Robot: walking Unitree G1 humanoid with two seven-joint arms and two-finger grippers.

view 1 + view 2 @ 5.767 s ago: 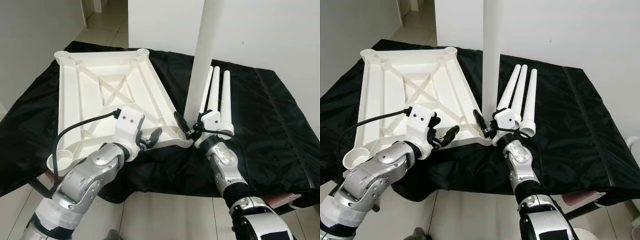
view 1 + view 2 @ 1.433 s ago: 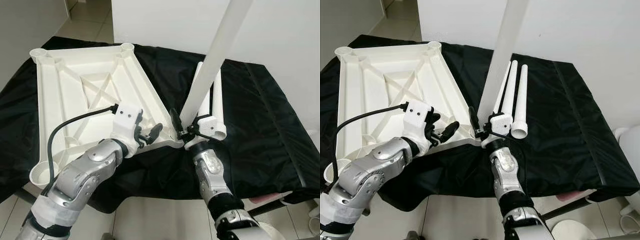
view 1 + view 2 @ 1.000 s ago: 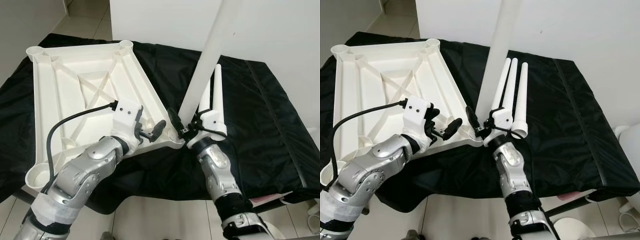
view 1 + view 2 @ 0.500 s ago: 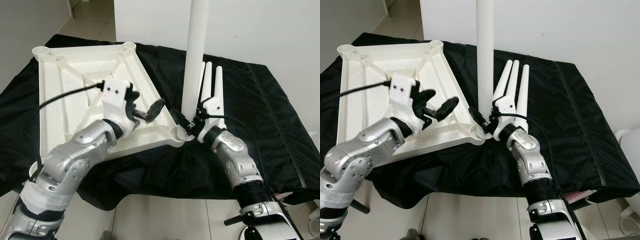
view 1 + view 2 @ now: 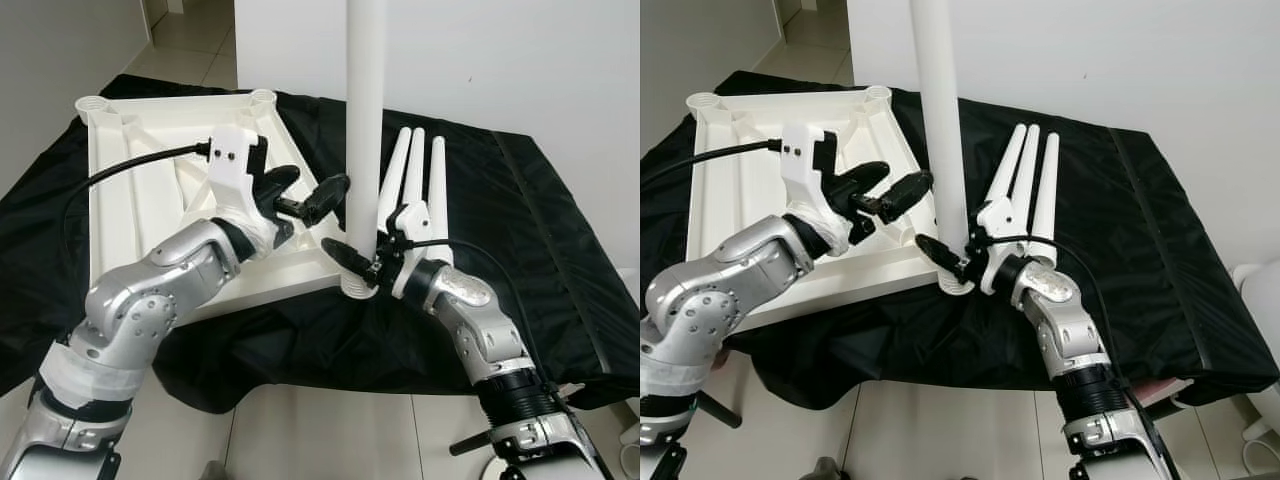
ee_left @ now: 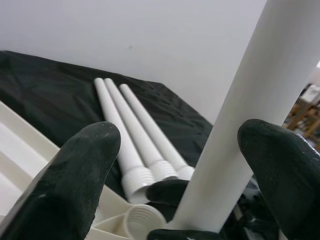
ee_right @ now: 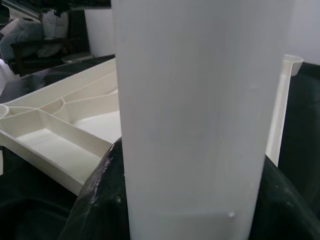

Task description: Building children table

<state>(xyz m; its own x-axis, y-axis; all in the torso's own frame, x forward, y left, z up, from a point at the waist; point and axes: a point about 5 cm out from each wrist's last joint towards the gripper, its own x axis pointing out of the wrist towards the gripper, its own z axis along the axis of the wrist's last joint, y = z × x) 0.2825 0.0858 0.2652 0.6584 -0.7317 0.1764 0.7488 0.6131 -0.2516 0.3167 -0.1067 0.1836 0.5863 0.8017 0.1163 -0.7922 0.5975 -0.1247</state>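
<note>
A white tabletop (image 5: 150,190) lies underside-up on a black cloth (image 5: 540,230); it takes up the cloth's 9 o'clock half, its far edge near the cloth's 12 o'clock border, its near corner pointing toward 6 o'clock. At that near corner a round socket (image 5: 358,288) sits empty beside the foot of a white leg (image 5: 364,120), which stands upright and runs out past the top of the head views. The right gripper (image 5: 362,262) pinches the leg just above the foot, one black finger on either side; in the right wrist view the leg (image 7: 195,110) sits tight between the dark fingers (image 7: 100,200). The left gripper (image 5: 310,195) hovers over the tabletop at 9 o'clock of the leg, fingers spread, the far fingertip (image 6: 280,165) just beside the leg, contact uncertain. Three spare legs (image 5: 425,190) lie side by side at 3 o'clock of the standing one, close to it; beyond them toward 3 o'clock the cloth is bare to its edge.
</note>
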